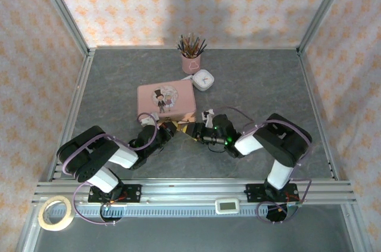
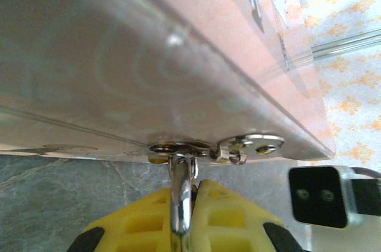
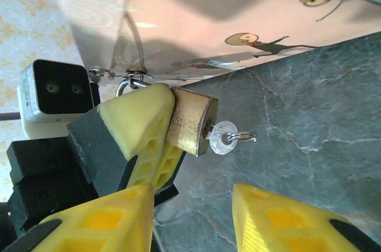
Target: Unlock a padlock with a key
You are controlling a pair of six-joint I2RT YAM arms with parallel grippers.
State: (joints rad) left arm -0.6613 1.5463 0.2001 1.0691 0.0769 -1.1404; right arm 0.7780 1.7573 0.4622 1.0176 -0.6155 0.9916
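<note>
Three patterned walls (image 1: 178, 2) around grey marbled tabletop (image 1: 268, 85); left fingers (image 3: 137, 115) tight on padlock (image 3: 189, 122), right fingers (image 3: 280, 216) apart.

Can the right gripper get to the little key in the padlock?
Probably yes. The key sticks out of the padlock toward the right gripper, whose jaws are open with nothing between. The left gripper holds the shackle on the far side, out of the way.

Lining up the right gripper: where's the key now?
In the right wrist view, the key sticks out of the padlock below the pink tin, just ahead of the open right gripper.
</note>
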